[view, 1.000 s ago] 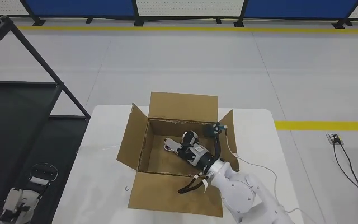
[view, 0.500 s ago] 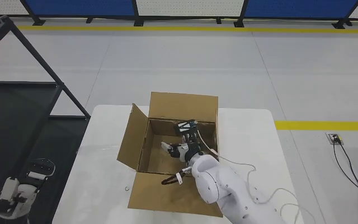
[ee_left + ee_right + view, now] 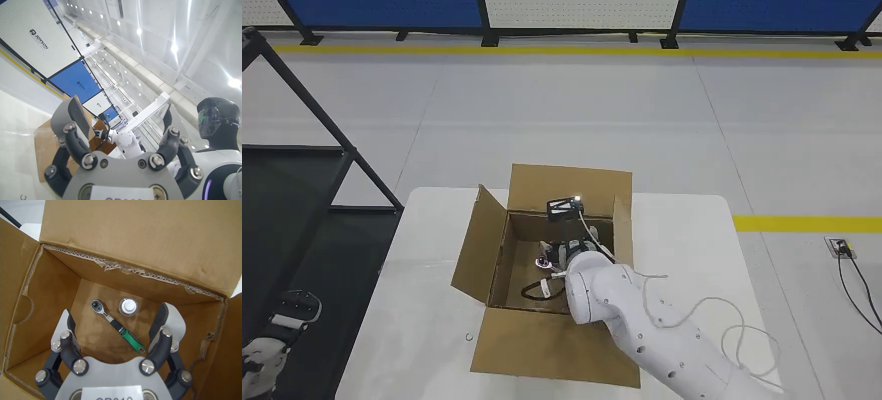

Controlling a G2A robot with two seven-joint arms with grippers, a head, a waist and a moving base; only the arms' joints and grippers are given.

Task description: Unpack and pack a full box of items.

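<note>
An open cardboard box [image 3: 570, 188] stands on the white table [image 3: 692, 230]. My right gripper [image 3: 116, 310] hangs open inside the box [image 3: 132, 237], above its floor and holding nothing. Below it lie a ratchet wrench [image 3: 117, 324] with a green and black handle and, beside the wrench's head, a small clear bottle [image 3: 128, 307] with a white cap, upright. In the top view the right arm [image 3: 592, 290] leans over the near wall into the box. My left gripper [image 3: 121, 106] is open and empty, pointing up toward the ceiling, off the table's left side [image 3: 270, 335].
All box flaps except the upright right one are folded outward; the near flap [image 3: 542, 350] lies flat on the table. A black frame [image 3: 302, 180] stands left of the table. The box [image 3: 45, 144] and the right arm appear far off in the left wrist view.
The right arm swung from the box's right wall to the left, over the middle of the box interior. The left gripper drifted slightly sideways at the far left.
</note>
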